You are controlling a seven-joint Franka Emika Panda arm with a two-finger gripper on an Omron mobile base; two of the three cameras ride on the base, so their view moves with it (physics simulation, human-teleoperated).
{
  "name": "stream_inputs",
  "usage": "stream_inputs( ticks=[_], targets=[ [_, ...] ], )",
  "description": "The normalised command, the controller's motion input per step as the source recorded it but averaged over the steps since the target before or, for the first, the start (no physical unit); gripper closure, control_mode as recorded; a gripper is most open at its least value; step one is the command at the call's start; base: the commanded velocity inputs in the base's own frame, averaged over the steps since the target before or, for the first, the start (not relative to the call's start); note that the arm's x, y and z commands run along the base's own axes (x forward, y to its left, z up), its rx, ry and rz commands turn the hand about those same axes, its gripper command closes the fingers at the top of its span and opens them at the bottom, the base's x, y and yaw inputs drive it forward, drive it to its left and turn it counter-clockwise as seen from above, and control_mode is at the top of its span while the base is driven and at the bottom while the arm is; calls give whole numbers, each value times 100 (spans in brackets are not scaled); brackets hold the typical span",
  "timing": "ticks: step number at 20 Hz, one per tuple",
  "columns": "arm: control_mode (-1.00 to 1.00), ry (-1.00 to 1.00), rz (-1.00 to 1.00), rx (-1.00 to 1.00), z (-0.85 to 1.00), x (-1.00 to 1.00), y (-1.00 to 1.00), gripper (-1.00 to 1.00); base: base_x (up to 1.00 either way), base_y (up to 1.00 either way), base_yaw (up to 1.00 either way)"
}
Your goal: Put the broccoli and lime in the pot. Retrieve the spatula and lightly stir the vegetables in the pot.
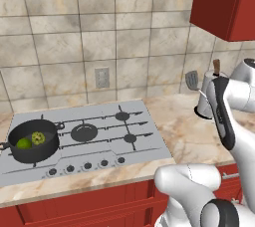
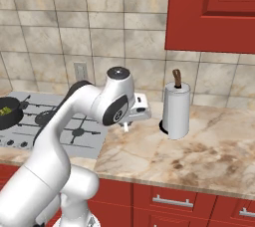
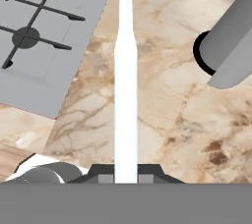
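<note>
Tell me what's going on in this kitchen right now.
The robot arm's gripper is shut on the spatula, holding it above the marble counter beside the paper towel roll. The broccoli and lime already sit in the pot on the stove's front left. Stirring has not yet begun; the spatula is well to the right of the pot.

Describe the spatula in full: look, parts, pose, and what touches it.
The slim spatula with a long white handle and flat grey squarish blade is lifted off the marble counter, blade uppermost beside the white paper towel roll. The gripper is shut on the handle's lower end, fingers on either side. Nothing else touches it.
</note>
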Motion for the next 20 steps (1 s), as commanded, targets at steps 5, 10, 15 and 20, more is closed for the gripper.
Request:
stream_inputs(
  ticks=[5,10,15,20],
  targets=[
    [-100,0,0,0,0,0,0,100,0,0,0],
    [100,0,0,0,0,0,0,100,-18,14,0],
    [100,0,0,0,0,0,0,100,-72,96,0],
    [100,0,0,0,0,0,0,100,-27,100,-1]
  ],
)
